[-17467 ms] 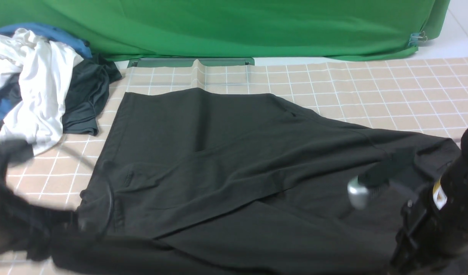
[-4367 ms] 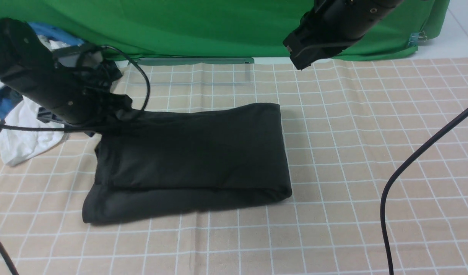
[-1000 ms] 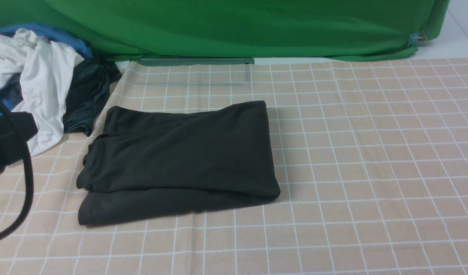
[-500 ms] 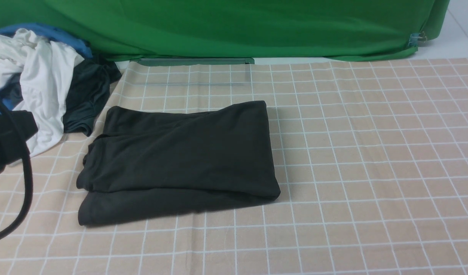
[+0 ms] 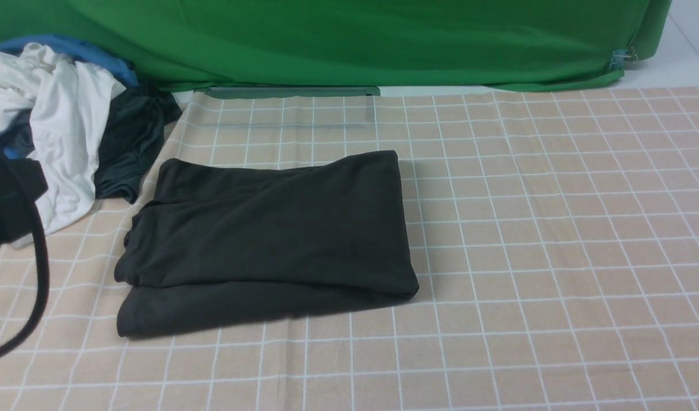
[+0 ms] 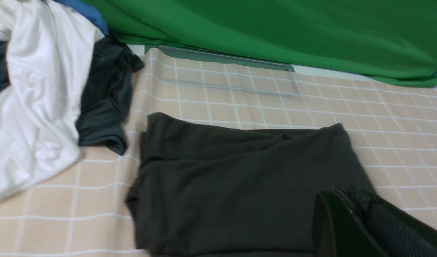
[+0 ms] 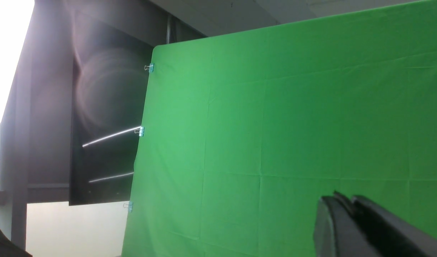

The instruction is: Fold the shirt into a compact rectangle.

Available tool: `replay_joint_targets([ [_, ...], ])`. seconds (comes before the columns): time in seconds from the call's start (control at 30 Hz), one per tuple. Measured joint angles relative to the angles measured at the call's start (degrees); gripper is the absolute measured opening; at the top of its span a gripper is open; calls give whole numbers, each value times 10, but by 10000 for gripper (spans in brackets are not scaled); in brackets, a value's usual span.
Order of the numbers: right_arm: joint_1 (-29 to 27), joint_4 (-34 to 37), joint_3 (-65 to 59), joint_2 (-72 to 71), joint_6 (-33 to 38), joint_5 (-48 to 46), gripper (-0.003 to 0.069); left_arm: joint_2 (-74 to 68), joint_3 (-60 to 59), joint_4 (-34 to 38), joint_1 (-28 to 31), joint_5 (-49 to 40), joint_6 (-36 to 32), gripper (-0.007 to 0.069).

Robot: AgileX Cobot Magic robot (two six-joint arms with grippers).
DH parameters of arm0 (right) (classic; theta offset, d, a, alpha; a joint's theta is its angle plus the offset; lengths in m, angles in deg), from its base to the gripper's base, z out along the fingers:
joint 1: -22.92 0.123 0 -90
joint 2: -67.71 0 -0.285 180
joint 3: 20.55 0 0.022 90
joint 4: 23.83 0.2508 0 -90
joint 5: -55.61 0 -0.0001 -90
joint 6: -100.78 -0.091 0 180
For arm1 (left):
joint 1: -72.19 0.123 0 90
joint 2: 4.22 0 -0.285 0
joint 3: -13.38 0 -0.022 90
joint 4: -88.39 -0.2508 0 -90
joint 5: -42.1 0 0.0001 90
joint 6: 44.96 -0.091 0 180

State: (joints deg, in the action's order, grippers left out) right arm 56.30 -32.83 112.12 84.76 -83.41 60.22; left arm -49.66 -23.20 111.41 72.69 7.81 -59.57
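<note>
Both grippers hold nothing. Left gripper [image 6: 350, 200] shows its fingers pressed together, hanging in the air to the left of the shirt [image 5: 266, 240]. Right gripper [image 7: 341, 203] points at the green backdrop [image 5: 349, 40], away from the table; its fingers look nearly together, but whether they are fully closed I cannot tell. One black shirt lies folded into a rough rectangle on the checked tablecloth [image 5: 555, 228], left of centre, long axis running left to right. Three other garments are heaped at the far left: one white garment [image 5: 58, 125], one dark grey garment [image 5: 127, 148], one blue garment [image 5: 92, 54].
</note>
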Motion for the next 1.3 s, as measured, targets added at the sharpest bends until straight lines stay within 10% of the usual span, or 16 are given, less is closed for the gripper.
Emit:
replay_joint_targets([
  [0.67, 0, -1, 0, 0, 0, 0, 113, 370, -401, -145, -31, 209, -12, 20],
  [1.3, 0, -1, 0, 0, 0, 0, 148, 377, -410, -150, -31, 204, -10, 22],
])
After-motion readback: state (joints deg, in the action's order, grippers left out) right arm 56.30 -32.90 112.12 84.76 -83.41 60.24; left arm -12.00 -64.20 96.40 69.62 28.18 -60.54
